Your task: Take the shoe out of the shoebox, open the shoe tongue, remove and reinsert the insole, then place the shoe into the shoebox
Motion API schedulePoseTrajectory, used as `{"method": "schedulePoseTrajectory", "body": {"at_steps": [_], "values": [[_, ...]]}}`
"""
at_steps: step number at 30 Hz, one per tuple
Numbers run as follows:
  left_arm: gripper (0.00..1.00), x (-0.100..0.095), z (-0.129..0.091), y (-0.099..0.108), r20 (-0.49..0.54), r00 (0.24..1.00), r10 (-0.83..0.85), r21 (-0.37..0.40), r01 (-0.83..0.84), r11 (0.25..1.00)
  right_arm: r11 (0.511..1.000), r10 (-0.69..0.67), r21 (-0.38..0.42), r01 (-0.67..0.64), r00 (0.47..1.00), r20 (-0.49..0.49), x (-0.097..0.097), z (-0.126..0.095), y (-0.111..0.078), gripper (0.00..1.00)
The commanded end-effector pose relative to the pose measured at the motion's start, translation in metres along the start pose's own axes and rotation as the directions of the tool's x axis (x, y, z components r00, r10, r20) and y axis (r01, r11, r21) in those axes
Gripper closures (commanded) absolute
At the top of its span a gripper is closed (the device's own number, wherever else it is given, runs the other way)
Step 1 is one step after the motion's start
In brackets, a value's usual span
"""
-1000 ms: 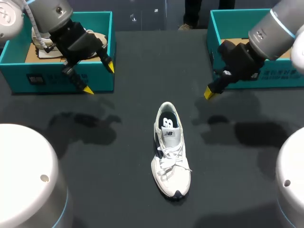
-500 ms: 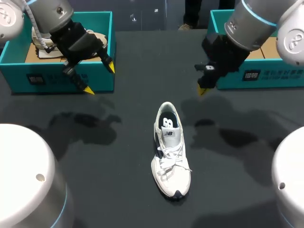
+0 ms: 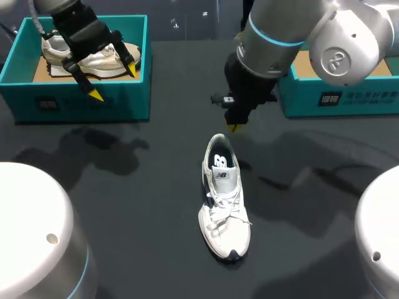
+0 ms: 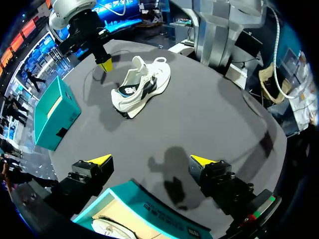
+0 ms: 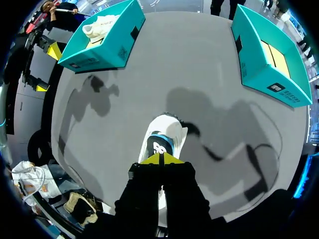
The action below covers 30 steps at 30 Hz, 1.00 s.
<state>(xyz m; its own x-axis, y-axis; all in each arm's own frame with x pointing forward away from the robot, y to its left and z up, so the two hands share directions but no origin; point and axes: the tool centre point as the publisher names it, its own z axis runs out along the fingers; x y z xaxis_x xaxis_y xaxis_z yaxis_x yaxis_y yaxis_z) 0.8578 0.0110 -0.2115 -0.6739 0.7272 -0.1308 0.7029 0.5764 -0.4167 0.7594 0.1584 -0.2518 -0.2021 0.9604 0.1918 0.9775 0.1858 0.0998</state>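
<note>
The place looks like a robotics lab or demonstration stand. A round bench with a plain dark grey top carries a staged set: a white shoe, a teal left shoebox and a matching right shoebox. A grey industrial left arm and right arm reach over it, above two white rounded machine housings at the near edge.

Table: a flat, matte, dark charcoal surface of one plain tone, filling the head view almost edge to edge. Overhead light casts soft-edged shadows across its left part and a longer, branching set across its right part. In both wrist views the same top appears dull and evenly lit.
</note>
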Motion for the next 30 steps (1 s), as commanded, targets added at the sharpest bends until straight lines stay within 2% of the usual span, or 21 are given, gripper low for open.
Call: {"method": "schedulePoseTrajectory", "body": {"at_steps": [1, 5, 7, 12, 13, 27, 30], "values": [[0.0, -0.003, 0.0, 0.001, -0.018, 1.0, 0.0, -0.001, 0.0, 1.0, 1.0, 0.001, 0.003, -0.001, 0.999, 0.035, 0.003, 0.001, 0.002, 1.0], [0.0, -0.003, 0.0, 0.001, -0.018, 1.0, 0.0, -0.001, 0.0, 1.0, 1.0, 0.001, 0.003, -0.001, 0.999, 0.035, 0.003, 0.001, 0.002, 1.0], [0.0, -0.003, 0.0, 0.001, -0.018, 1.0, 0.0, -0.001, 0.0, 1.0, 0.999, 0.023, 0.044, -0.027, 0.994, 0.103, 0.008, 0.015, 0.005, 1.0], [0.0, -0.003, 0.0, 0.001, -0.018, 1.0, 0.0, -0.001, 0.0, 1.0, 0.996, 0.04, 0.069, -0.052, 0.985, 0.168, 0.015, 0.043, -0.002, 1.0], [0.0, -0.003, 0.0, 0.001, -0.018, 1.0, 0.0, -0.001, 0.0, 1.0, 0.993, 0.052, 0.089, -0.074, 0.973, 0.225, 0.017, 0.048, -0.005, 1.0], [0.0, -0.003, 0.0, 0.001, -0.018, 1.0, 0.0, -0.001, 0.0, 1.0, 0.994, 0.05, 0.084, -0.071, 0.972, 0.229, 0.018, 0.05, -0.006, 1.0], [0.0, -0.003, 0.0, 0.001, -0.018, 1.0, 0.0, -0.001, 0.0, 1.0, 0.992, 0.073, 0.079, -0.095, 0.966, 0.249, 0.014, 0.061, -0.008, 1.0]]}}
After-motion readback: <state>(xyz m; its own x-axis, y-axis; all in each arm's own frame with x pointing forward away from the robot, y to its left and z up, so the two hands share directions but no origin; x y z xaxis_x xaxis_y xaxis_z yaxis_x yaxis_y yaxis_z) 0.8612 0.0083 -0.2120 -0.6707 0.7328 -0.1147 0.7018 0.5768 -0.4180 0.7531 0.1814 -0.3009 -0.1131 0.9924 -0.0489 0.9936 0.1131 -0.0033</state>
